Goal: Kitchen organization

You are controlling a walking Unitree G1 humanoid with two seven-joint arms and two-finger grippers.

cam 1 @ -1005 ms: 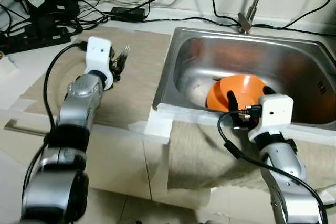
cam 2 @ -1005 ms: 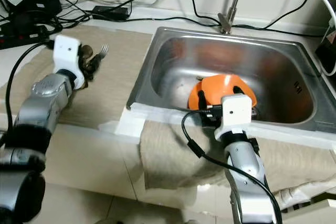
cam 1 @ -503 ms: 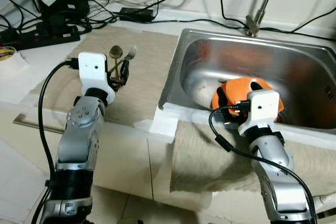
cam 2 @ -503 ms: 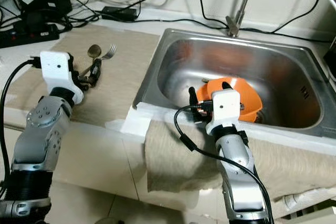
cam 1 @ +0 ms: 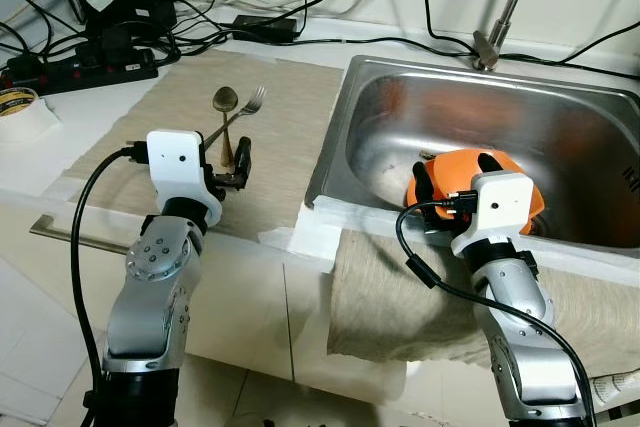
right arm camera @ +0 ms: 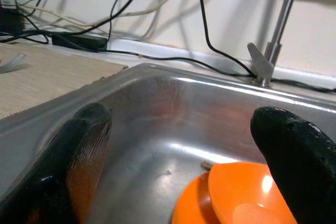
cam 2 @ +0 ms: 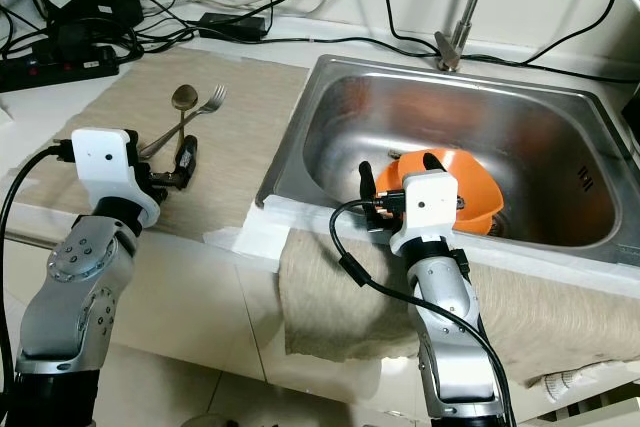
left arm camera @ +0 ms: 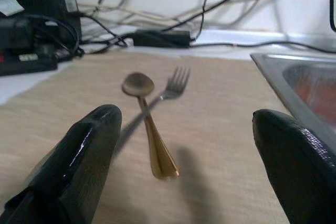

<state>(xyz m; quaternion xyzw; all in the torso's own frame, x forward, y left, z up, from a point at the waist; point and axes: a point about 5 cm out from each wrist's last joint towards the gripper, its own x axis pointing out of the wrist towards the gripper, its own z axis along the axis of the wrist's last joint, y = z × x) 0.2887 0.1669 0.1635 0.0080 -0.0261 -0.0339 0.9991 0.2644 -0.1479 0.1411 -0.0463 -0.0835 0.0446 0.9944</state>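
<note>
While wide apart, fingers (left arm camera: 84, 161) near spoon (left arm camera: 147, 129)

Bare mat (cam 1: 150, 112) beside crossed cutlery (cam 1: 232, 119)

the sink (cam 1: 560, 117) is brushed steel with a soft sheen; the orange bowls (cam 2: 455, 182) look like glossy plastic. a matt woven cloth mat (cam 1: 150, 137) carries a brass-toned metal spoon (left arm camera: 147, 124) and silvery fork (left arm camera: 168, 90).
</note>
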